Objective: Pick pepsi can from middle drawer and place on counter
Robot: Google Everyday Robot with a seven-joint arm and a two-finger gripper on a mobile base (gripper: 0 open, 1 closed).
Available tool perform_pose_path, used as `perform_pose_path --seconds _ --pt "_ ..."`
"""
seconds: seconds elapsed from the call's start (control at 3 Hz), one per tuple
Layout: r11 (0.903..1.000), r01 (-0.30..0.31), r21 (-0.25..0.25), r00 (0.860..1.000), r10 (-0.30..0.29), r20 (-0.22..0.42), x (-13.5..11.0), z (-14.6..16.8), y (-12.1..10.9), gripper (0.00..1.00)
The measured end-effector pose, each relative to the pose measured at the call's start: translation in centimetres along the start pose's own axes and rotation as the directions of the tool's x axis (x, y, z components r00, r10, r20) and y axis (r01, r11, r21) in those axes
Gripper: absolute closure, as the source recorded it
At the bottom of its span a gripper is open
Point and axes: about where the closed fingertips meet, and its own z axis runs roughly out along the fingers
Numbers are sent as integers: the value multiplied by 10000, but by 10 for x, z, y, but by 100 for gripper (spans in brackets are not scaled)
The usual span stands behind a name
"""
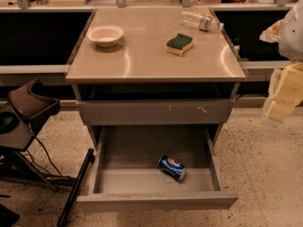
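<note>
The pepsi can lies on its side on the floor of the open middle drawer, right of centre and near the low front. The beige counter caps the cabinet above it. My gripper, pale yellow under a white arm part, hangs at the right edge of the view. It is beside the cabinet's right side, well above and to the right of the can, and holds nothing that I can see.
On the counter stand a white bowl, a green-and-yellow sponge and a clear plastic bottle lying down. A shut grey drawer front with pale scratches sits above the open drawer. A dark stand with a cable is at the left.
</note>
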Motion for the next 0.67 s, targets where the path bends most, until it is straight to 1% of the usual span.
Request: perform_pose_path --seconds 0.33,0.67 --pt "10000 1 -1 10000 -1 2 0 0 0 0" --pt "9996 174 -200 9996 -169 246 -10 17 10 0"
